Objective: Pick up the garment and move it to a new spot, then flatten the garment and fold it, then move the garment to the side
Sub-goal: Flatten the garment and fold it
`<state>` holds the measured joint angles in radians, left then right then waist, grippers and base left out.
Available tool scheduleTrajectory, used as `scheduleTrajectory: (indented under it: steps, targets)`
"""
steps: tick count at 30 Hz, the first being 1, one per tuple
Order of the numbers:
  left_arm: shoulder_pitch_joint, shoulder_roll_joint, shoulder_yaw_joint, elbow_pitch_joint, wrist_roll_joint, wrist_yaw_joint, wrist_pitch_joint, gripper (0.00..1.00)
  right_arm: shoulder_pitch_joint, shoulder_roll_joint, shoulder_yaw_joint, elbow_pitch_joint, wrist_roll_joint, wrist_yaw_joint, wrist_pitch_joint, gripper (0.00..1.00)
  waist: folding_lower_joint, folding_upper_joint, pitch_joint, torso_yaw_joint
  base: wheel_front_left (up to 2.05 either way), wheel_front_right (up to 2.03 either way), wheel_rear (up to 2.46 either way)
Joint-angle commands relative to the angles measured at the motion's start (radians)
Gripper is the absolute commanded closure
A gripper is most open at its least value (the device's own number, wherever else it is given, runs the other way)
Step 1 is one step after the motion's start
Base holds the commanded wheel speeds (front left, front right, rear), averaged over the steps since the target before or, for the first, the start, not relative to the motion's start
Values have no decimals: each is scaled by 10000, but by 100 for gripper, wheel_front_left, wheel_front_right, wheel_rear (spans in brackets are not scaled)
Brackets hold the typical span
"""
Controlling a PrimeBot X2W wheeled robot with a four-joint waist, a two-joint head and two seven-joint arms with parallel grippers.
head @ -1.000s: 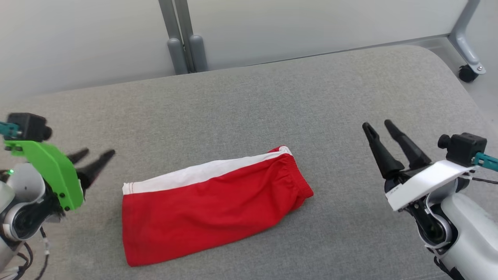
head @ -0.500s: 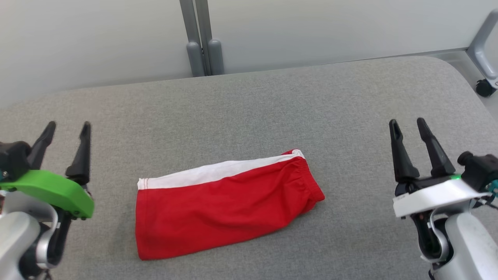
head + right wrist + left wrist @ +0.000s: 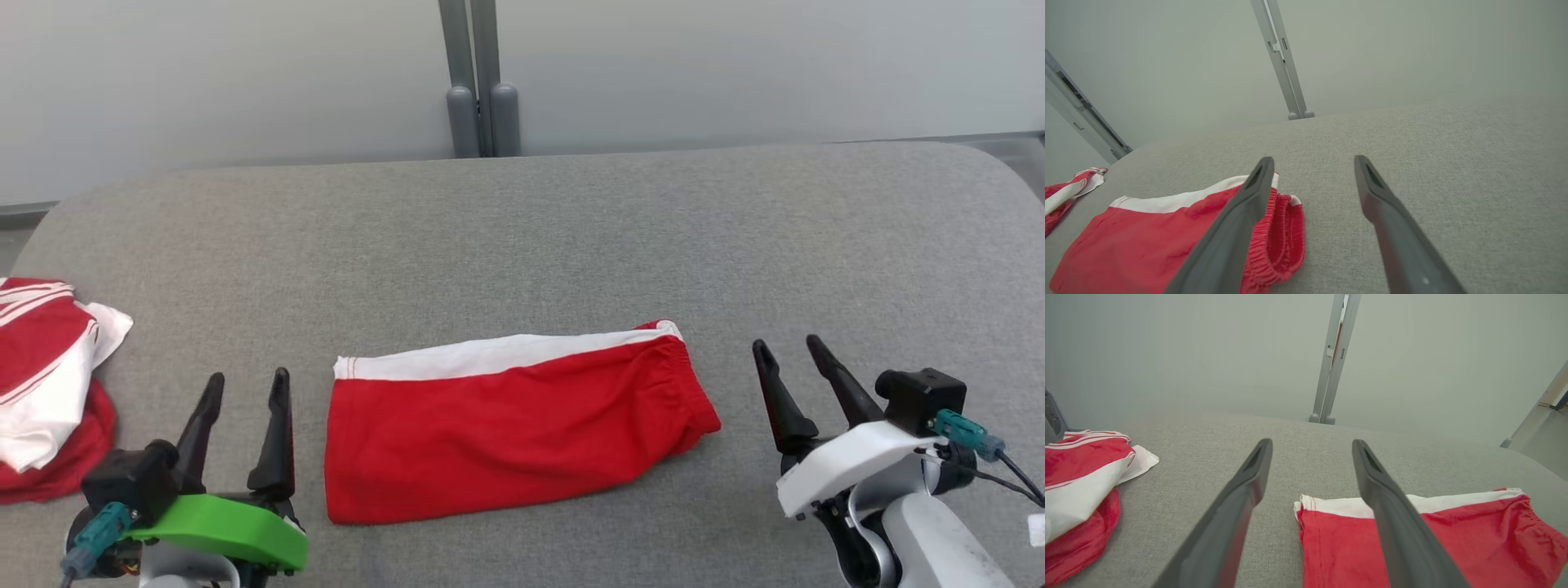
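The garment (image 3: 41, 384) lies crumpled in a red and white heap with red-striped trim at the left edge of the grey padded table (image 3: 571, 237); it also shows in the left wrist view (image 3: 1081, 473) and, small, in the right wrist view (image 3: 1069, 192). My left gripper (image 3: 249, 377) is open and empty above the table, to the right of the heap and apart from it (image 3: 1311, 443). On the other side, my right gripper (image 3: 786, 345) is open and empty too (image 3: 1313, 159).
A folded pair of red shorts (image 3: 506, 433) with a white band and an elastic waist lies flat between the grippers (image 3: 1474, 535) (image 3: 1147, 237). A grey double post (image 3: 482, 82) stands behind the table against a pale wall. The table's corners are rounded.
The head camera has swung left, bringing the crumpled garment into view. Both grippers now sit lower in the view, and the left one has turned from sideways to pointing up. The shorts lie as before.
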<state>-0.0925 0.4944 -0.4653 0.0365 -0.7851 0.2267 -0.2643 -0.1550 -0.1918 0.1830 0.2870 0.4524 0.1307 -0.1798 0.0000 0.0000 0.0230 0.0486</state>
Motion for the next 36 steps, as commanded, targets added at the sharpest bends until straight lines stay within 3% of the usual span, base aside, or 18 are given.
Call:
scheduleTrajectory:
  steps: [1,6,14,27,31,32,33,34,35,36]
  targets:
    - [185,-196,121,134,308,-200,2,0,-223,-35,152,244,112,1,140,0,0,0,-29,467,0,0,0]
    - [276,-937,464,533,887,-803,3,0,-710,-113,570,1450,267,1,498,0,0,0,-51,1126,0,0,0]
    - [382,-1538,736,1013,1439,-1406,1,0,-1333,-130,606,3164,380,1,1019,0,0,0,-24,1895,0,0,0]
    - [105,-1750,767,1667,1582,-1824,2,0,-1979,40,86,5355,1027,-1,2006,0,0,0,220,2371,0,0,0]
    - [3,-1702,781,1738,1608,-1843,1,0,-2019,311,286,5485,1666,1,2584,0,0,0,272,2371,0,0,0]
    - [-5,-1690,770,1759,1612,-1844,6,0,-2019,304,359,5486,1764,1,2650,19,0,0,276,2366,0,0,0]
    - [-18,-1678,759,1784,1608,-1848,15,0,-2034,323,435,5463,1897,1,2687,64,0,0,275,2355,0,0,0]
    - [-27,-1668,757,1797,1598,-1852,15,0,-2067,349,481,5436,2002,1,2704,64,0,0,274,2342,0,0,0]
    - [-33,-1664,753,1810,1587,-1855,15,0,-2121,358,526,5410,2118,1,2717,100,0,0,271,2328,0,0,0]
    - [-39,-1662,749,1818,1576,-1860,15,0,-2171,336,549,5409,2194,1,2718,100,0,0,264,2318,0,0,0]
